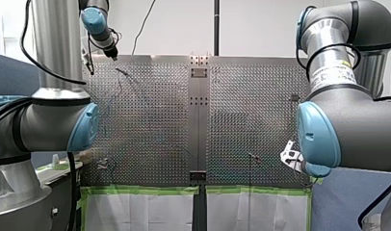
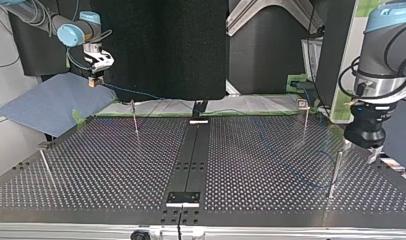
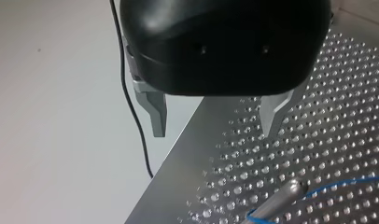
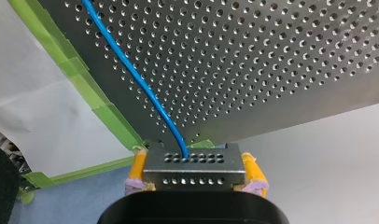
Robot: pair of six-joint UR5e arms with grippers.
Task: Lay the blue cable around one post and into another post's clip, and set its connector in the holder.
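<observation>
Fingers of my right gripper (image 4: 193,159) are clamped on the connector (image 4: 192,170). In the right wrist view the yellow pads (image 4: 137,167) press its 2 sides, and the blue cable (image 4: 131,74) leaves its top face and runs out over the perforated table (image 4: 281,70). The connector hangs off the table's edge, above the green tape (image 4: 85,88).

In the left wrist view my left gripper (image 3: 214,119) is spread wide and holds nothing; its 2 metal fingers (image 3: 156,112) hang above the table's edge. Ahead of them stands a post (image 3: 283,198) with the cable lying against it. I cannot tell whether the cable goes around it.

In the front view my left gripper (image 1: 112,52) is at the far left corner and my right gripper (image 1: 289,157) at the near right edge. The cable is too faint to follow there.

In the top view my right gripper (image 2: 95,80) holds the connector in the air beyond the table's far left corner, and the cable (image 2: 136,92) trails from it toward the middle. My left gripper (image 2: 373,150) hovers just beside the post at the right. I count 4 posts, but I cannot make out a clip with cable in it.

I judge the job as early: 1 post is perhaps reached, and the clip and the holder are both left to do.
</observation>
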